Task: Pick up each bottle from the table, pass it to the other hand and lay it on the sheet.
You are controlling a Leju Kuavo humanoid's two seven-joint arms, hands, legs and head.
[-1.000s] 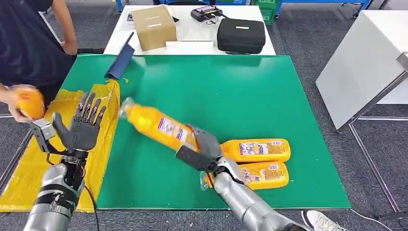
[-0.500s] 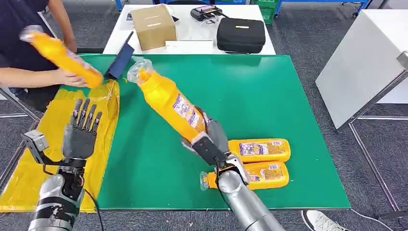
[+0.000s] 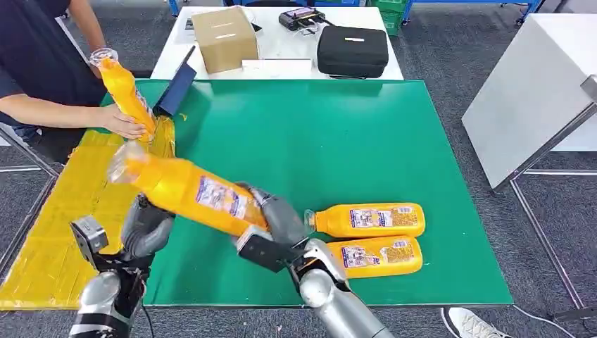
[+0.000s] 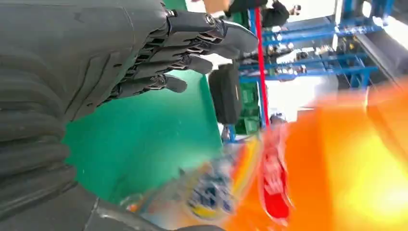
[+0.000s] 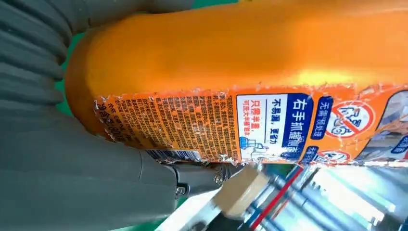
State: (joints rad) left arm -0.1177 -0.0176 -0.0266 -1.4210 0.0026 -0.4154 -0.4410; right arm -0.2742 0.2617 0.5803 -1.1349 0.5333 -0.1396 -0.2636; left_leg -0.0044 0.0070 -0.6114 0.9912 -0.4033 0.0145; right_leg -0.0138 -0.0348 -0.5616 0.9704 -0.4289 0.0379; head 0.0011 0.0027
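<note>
My right hand (image 3: 273, 224) grips the base end of an orange detergent bottle (image 3: 190, 191) and holds it tilted above the green mat (image 3: 338, 134), cap toward the yellow sheet (image 3: 56, 246). The right wrist view shows the bottle (image 5: 240, 57) pressed against my right hand (image 5: 57, 168). My left hand (image 3: 146, 229) is just under the bottle's neck end. In the left wrist view its fingers (image 4: 192, 62) are stretched apart, with the blurred bottle (image 4: 346, 168) close beside them. Two more bottles (image 3: 366, 220) (image 3: 380, 255) lie side by side on the mat.
A person at the left holds another orange bottle (image 3: 127, 95) upright over the sheet's far end. A blue object (image 3: 176, 90) lies at the mat's far left corner. A cardboard box (image 3: 225, 39) and black case (image 3: 352, 51) sit on the white table behind. Another white table (image 3: 535, 91) stands right.
My right hand swung the bottle up and to the left, toward my left hand. My left hand turned and moved in beneath it. The person raised their bottle upright.
</note>
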